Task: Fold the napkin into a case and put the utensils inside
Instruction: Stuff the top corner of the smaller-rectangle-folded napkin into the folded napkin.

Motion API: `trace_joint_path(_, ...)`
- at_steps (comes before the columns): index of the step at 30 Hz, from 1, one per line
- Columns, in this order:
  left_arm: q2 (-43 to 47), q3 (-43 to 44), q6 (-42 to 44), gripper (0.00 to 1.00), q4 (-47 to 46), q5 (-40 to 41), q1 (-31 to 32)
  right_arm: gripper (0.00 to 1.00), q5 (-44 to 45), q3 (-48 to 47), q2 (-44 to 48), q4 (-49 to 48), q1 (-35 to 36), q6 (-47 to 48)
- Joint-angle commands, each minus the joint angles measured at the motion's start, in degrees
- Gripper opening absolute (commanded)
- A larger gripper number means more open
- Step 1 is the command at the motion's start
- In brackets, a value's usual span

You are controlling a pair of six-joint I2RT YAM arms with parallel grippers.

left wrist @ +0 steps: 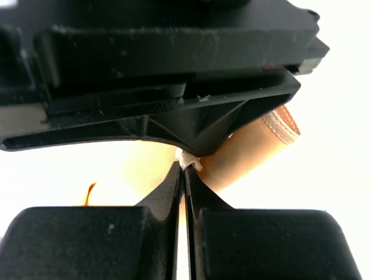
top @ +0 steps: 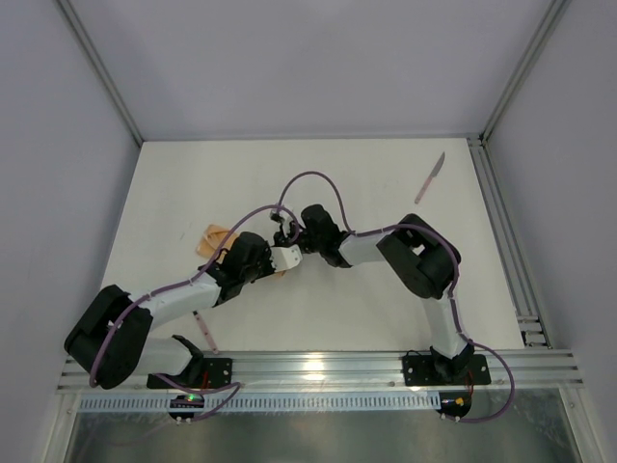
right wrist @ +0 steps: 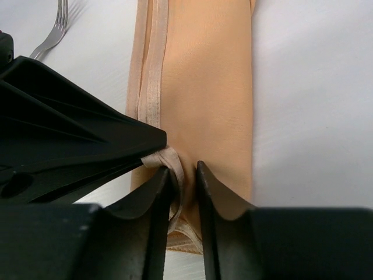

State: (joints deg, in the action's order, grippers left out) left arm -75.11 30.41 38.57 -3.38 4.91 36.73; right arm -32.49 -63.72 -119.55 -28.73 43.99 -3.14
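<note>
Pinching right at the near end of the cloth, the right hand has its jaws only narrowly apart, with a raised ridge of the napkin caught between them, so that reads as a grip on fabric rather than empty air. The left hand is nose to nose with it, jaws fully together, with a pale scrap of hem nipped at the very tips, so it looks like both hands have hold of the same end. Out from there, the napkin runs away from the right wrist camera as a long narrow strip, folded lengthwise and flat on the worktop, with its stitched edges stacked along one side. From above it sits left of centre, mostly hidden under the two wrists. The fork lies off to one side of the strip, toward the left arm's base, and the knife is way off near the far right corner, well apart from everything. So I'd call this the folding step, with neither utensil in play yet. The next move calls for the right hand to take the grip as the left lets go, without letting the thin cloth slip or the layers skew, then press the fold flat.
</note>
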Motion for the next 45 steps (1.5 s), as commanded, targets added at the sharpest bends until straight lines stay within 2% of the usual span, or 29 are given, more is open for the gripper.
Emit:
trace_joint_path(1,1.11,1.93,-1.21,0.00,-0.23,-0.95,-0.26,0.23,4.10,0.79,-1.13,-0.71,0.05,0.76)
trace_joint_path(4,0.93,2.46,-1.21,0.02,1.17,-0.95,-0.34,0.13,4.89,1.06,-0.95,-0.89,0.05,0.94)
trace_joint_path(7,1.63,3.60,-1.39,0.15,5.28,-2.09,-0.52,0.04,5.86,1.23,-0.60,-1.15,0.05,0.94)
trace_joint_path(10,3.65,6.05,-2.09,0.29,10.92,-6.99,-1.13,0.04,6.39,1.58,-0.42,-2.20,0.05,0.50)
trace_joint_path(12,5.49,9.03,-2.62,0.39,18.21,-10.87,-1.66,0.04,6.65,1.67,-0.34,-2.56,0.05,0.50)
trace_joint_path(15,7.08,11.85,-3.67,0.44,25.51,-15.34,-2.36,0.04,6.83,1.76,-0.42,-3.00,0.13,0.41)
trace_joint_path(18,9.19,14.40,-7.61,0.47,26.23,-17.21,-3.94,0.04,7.18,2.46,0.10,-3.96,0.48,0.41)
trace_joint_path(21,7.71,14.94,-15.44,0.52,21.67,-15.89,-4.47,0.04,8.32,4.13,0.80,-6.33,0.84,-0.20)
trace_joint_path(25,0.95,14.24,-16.51,0.53,19.55,-13.35,-4.47,0.04,9.20,7.46,2.21,-12.29,1.01,-3.00)
trace_joint_path(31,-2.14,12.13,-16.86,0.56,11.03,-9.04,-4.47,0.04,9.38,9.67,3.27,-17.93,1.36,-4.68)
trace_joint_path(34,-3.46,12.12,-17.73,0.51,9.36,-8.68,-4.47,0.04,9.46,10.11,3.27,-18.55,1.36,-4.51)
trace_joint_path(35,-4.07,12.30,-17.82,0.47,9.44,-8.86,-4.47,0.04,9.46,10.37,3.27,-18.90,1.36,-4.51)
trace_joint_path(39,-3.73,12.04,-17.21,0.39,10.49,-14.29,-4.65,0.04,9.02,10.81,3.18,-20.22,1.36,-4.51)
trace_joint_path(42,-0.58,12.21,-17.82,0.38,13.04,-19.57,-6.40,0.04,9.73,10.99,3.18,-19.87,1.36,-3.90)
trace_joint_path(45,1.45,13.96,-20.19,0.38,17.34,-20.64,-9.64,0.04,10.86,11.52,3.62,-19.26,1.45,-2.93)
